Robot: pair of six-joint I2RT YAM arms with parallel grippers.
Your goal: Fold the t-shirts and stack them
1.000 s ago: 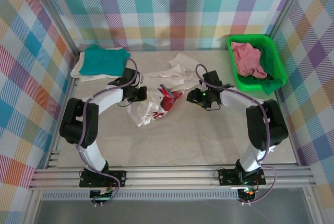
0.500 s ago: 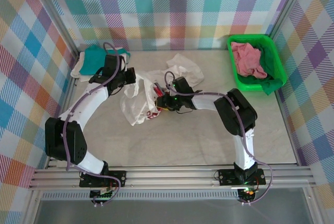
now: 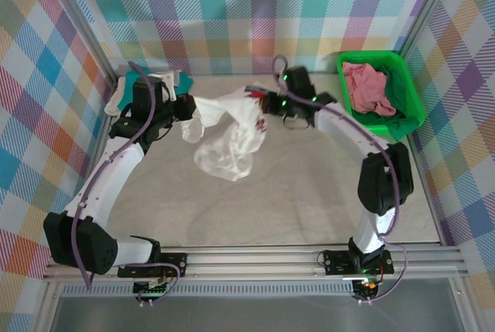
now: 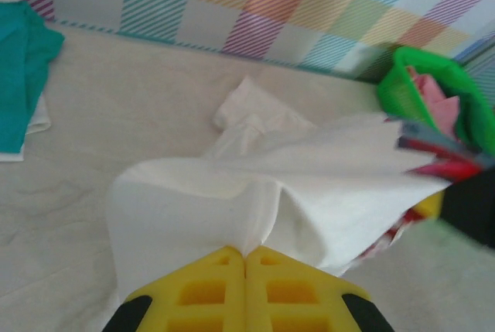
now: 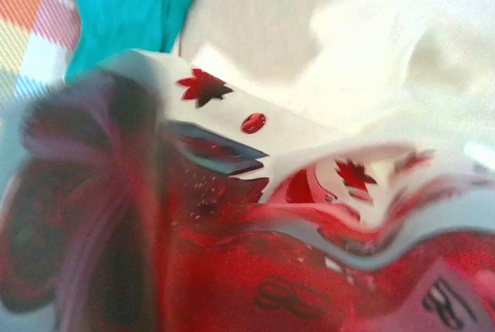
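Currently, the white t-shirt (image 3: 228, 135) is held stretched between the two hands, to the left of the green basket (image 3: 379, 56) in the top view. The left hand (image 3: 189, 106) is closed fully on the shirt's end farther from the basket. In the left wrist view its yellow fingers (image 4: 209, 289) are pressed together with a pinch of white cloth coming out between them. The right hand (image 3: 267, 105) is closed on the shirt's end nearer the basket, where the red-and-blue graphic is gathered. That graphic is seen blurred and very close in the right wrist view. The rest of the shirt hangs down from this stretched edge, and it cannot be told whether its lower part touches the worktop (image 3: 309, 193). The pink t-shirt (image 3: 367, 88) is bunched inside the basket. The teal t-shirt (image 4: 19, 77) is laid on the worktop well away from the basket, beyond the left hand, with the cream t-shirt (image 3: 116, 98) showing from under it.
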